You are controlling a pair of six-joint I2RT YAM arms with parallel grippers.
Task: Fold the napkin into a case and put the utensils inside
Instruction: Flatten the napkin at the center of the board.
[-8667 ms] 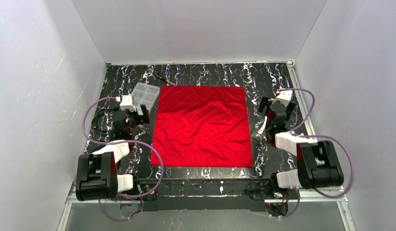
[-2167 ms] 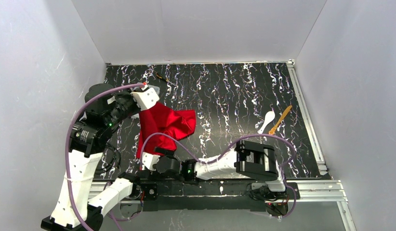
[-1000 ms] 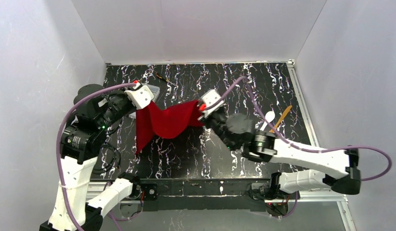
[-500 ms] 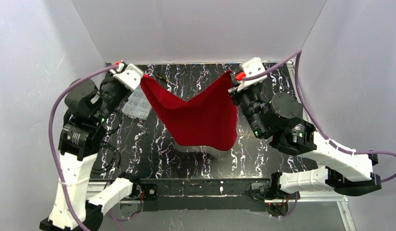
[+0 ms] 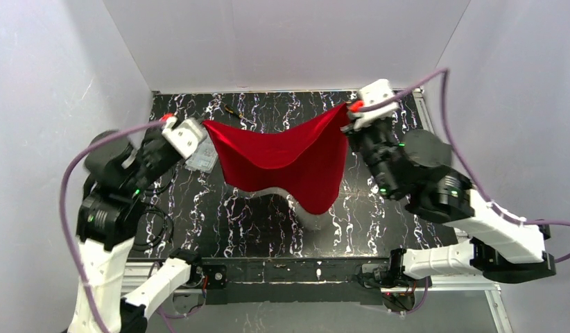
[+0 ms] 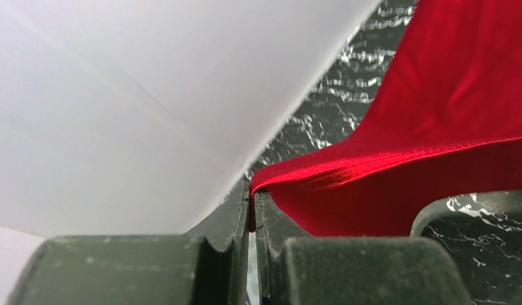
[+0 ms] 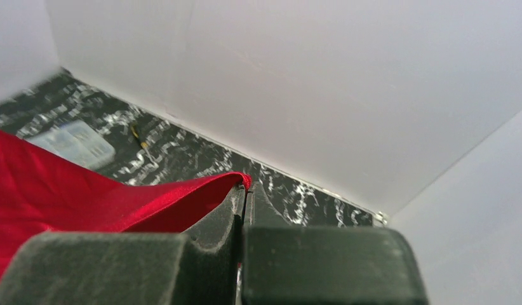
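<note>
We have our left claw [image 6: 252,198] clamped tight on one corner of the napkin [image 5: 286,161] and our right claw [image 7: 244,192] clamped on another. The cloth sags between them, raised over the table [image 5: 254,222].

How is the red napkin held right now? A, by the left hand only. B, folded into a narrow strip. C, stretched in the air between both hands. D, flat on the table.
C: the napkin sags between the left hand and the right hand, each pinching a corner.
</note>
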